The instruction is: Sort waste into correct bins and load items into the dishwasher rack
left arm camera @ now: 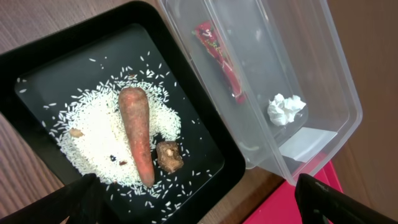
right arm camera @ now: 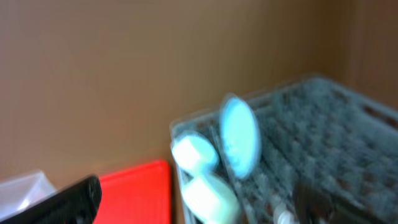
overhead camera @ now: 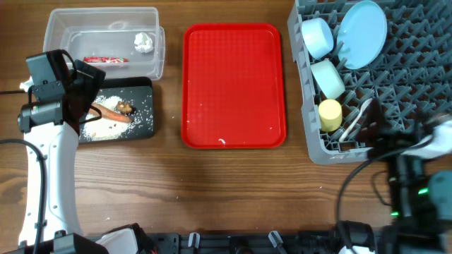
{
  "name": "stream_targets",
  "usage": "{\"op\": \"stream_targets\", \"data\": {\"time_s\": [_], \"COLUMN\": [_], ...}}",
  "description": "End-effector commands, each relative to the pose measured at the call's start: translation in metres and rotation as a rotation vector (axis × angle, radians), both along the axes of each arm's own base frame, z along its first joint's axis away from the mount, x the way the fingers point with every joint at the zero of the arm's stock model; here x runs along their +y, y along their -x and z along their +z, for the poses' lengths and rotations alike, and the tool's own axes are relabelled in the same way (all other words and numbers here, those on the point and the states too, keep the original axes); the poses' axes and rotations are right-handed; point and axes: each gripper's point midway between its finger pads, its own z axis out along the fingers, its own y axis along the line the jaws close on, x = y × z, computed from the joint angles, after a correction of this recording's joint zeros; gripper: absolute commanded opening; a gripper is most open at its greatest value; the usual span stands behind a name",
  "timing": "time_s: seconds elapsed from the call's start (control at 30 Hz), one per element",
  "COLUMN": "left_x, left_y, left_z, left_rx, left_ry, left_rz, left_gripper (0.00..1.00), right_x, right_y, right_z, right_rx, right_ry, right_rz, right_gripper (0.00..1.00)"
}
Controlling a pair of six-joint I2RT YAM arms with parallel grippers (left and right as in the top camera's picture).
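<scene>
Left side: on the bench (overhead camera: pixel 233 190) I have the tub (overhead camera: pixel 70 35) far, and the shallow tray (overhead camera: pixel 145 106) just beside it, nearer.
In the tub: wrapper (overhead camera: pixel 104 60) by the near wall; tissue (overhead camera: pixel 143 42) right of it, farther back.
In the shallow tray: carrot lying on the rice (overhead camera: pixel 106 128); lump (overhead camera: pixel 126 107) just beside it.
Middle: serving tray (overhead camera: pixel 233 85), between those two and the rack (overhead camera: pixel 417 77).
Right side: the rack.
In the rack: along its left edge I count, far to near, far bowl (overhead camera: pixel 316 37), near bowl (overhead camera: pixel 328 77), cup (overhead camera: pixel 330 115); plate (overhead camera: pixel 361 34) right of the far bowl; spoon (overhead camera: pixel 357 120) right of the cup.
</scene>
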Motion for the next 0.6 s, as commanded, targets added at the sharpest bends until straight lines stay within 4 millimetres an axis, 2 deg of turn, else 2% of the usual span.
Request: {"op": "stream_targets", "data": {"time_s": [0.0, 0.1, 0.23, 0.4, 0.47, 0.57], "left_x": [0.001, 0.001, 0.001, 0.001, 0.001, 0.001], "left_y": [-0.002, -0.002, -0.002, -0.002, -0.002, -0.002], "left_z": [0.005, 0.005, 0.005, 0.005, 0.005, 0.005], "left_rx": [-0.011, -0.011, -0.011, -0.011, -0.011, -0.011], "left_ry": [-0.011, -0.011, -0.011, -0.011, -0.011, -0.011], "left_rz": [-0.014, -0.014, -0.014, -0.014, -0.014, -0.014], "left_gripper": [1.0, 1.0, 1.0, 1.0, 1.0, 1.0], "right_x": [0.023, 0.028, 0.016, 0.014, 0.021, 0.037], "right_y": [-0.004, -0.005, -0.006, -0.006, -0.008, -0.008], "right_z": [-0.051, -0.08, -0.117, -0.142, -0.154, -0.155], "right_rx": [-0.073, -0.11, -0.115, -0.103, -0.079, -0.079], "right_ry": [0.014, -0.018, -0.033, -0.033, -0.071, -0.092], "right_rz": [0.101, 0.113, 0.038, 0.022, 0.062, 0.158], "right_gripper": [1.0, 1.0, 1.0, 1.0, 1.0, 1.0]}}
